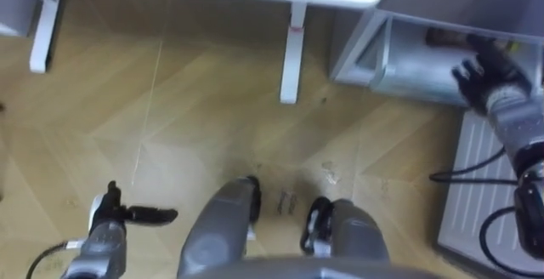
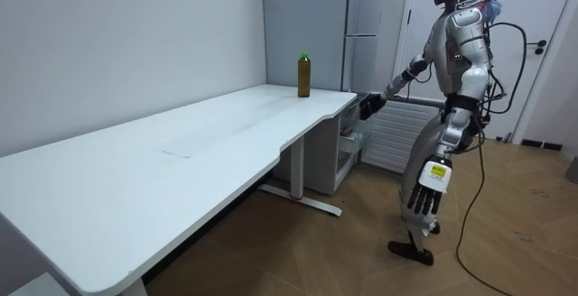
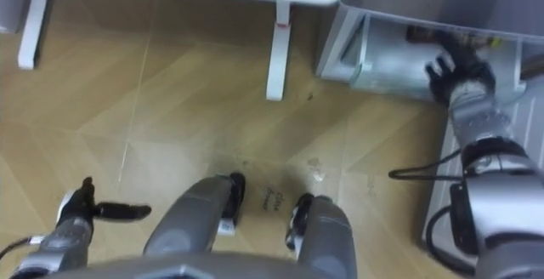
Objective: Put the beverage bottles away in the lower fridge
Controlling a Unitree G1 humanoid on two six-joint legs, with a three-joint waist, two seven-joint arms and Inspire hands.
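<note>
One step is in hand, as I judge it: laying a drink in the lower fridge (image 1: 399, 66). The robot stands at the end of the bench (image 2: 181, 143), facing the fridge, with its right arm stretched into the open lower compartment. The right hand (image 1: 491, 76) has its fingers spread beside a brown thing (image 3: 422, 34) that lies inside, probably a drink. I cannot tell whether the fingers touch it.

To do the step well, the drink should lie flat and well inside, away from the front edge, so that it does not roll out. The hand should then draw straight back with its fingers kept wide, so that nothing is dragged along or knocks the compartment wall. The left hand (image 1: 110, 215) hangs low by the robot's side with loose, straight fingers and holds nothing; it is best left there.

Counted, largest first:
- One bench.
- One fridge.
- Two hands.
- One bottle (image 2: 304, 75), upright on the bench's far corner near the fridge and not yet fetched.
- One brown thing in the compartment.
</note>
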